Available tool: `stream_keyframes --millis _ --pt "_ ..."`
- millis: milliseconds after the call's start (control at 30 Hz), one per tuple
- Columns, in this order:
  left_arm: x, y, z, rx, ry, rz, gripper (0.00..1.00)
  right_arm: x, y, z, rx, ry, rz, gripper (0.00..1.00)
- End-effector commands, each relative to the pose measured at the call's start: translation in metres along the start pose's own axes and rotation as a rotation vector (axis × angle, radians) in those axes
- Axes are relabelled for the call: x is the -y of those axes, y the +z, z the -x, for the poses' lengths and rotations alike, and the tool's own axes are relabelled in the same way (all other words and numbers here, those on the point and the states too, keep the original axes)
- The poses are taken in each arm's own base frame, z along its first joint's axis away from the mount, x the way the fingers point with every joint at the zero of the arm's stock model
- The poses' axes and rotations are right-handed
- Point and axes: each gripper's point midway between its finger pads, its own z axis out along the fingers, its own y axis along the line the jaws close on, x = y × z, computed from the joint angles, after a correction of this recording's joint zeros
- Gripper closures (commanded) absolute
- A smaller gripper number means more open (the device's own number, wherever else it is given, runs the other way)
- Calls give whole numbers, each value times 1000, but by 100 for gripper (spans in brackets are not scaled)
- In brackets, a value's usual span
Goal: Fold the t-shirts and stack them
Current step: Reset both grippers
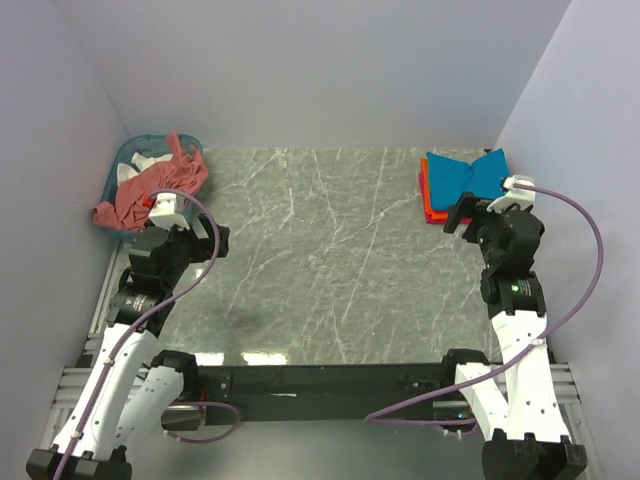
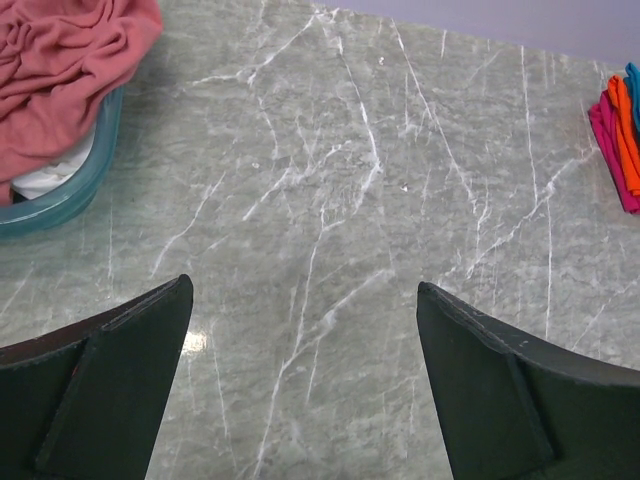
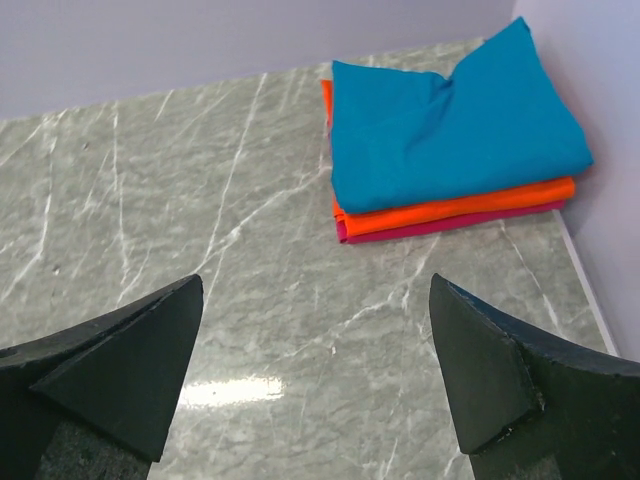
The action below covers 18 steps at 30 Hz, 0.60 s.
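A folded stack lies at the table's back right corner: the teal-blue t-shirt (image 1: 465, 170) on top, the orange t-shirt (image 3: 450, 212) under it, and a magenta-pink one (image 3: 450, 229) at the bottom. The stack's edge also shows in the left wrist view (image 2: 622, 130). The salmon-pink t-shirt (image 1: 150, 190) lies crumpled over the basket at the back left, also in the left wrist view (image 2: 60, 50). My left gripper (image 2: 303, 300) is open and empty over bare table, right of the basket. My right gripper (image 3: 315, 290) is open and empty, just in front of the stack.
The teal plastic basket (image 2: 70, 195) stands at the back left corner with a white cloth (image 2: 50, 175) inside it. The grey marble table (image 1: 330, 250) is bounded by lilac walls on the left, back and right. Purple cables loop beside both arms.
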Motion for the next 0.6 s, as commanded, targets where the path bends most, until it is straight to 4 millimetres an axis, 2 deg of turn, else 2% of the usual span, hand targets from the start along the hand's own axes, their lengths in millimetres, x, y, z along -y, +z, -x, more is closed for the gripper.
stream_keyframes --millis 0,567 --pt "-2 -1 13 59 7 10 0 12 4 11 63 44 -73 0" --pt "-3 -1 13 62 0 16 1 23 4 -1 78 12 -116 1"
